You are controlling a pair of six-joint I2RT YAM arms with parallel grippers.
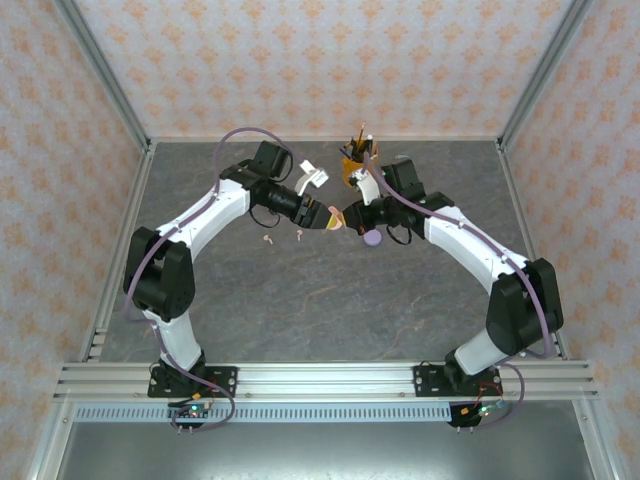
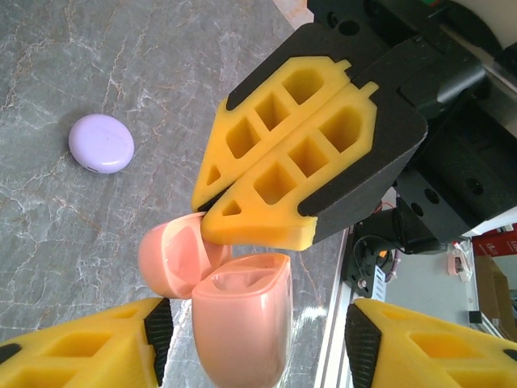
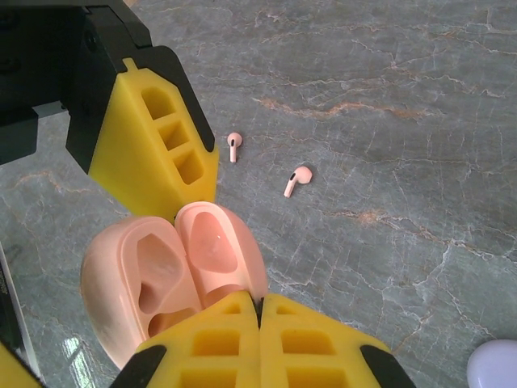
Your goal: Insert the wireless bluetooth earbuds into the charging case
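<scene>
While the left end effector (image 2: pixel 258 311) gapes around the pink charging case (image 3: pixel 145 279), the right end effector (image 3: pixel 260 311) pinches its lid (image 3: pixel 216 246).

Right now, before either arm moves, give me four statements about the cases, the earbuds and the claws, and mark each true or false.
1. The pink case is hinged open. True.
2. Both pink earbuds sit in the pink case. False: they lie on the table, and the case's pockets look empty.
3. The lilac case lies closed on the table. True.
4. The right claw is spread wide open. False: its fingers are pressed together at the pink case's rim.
</scene>
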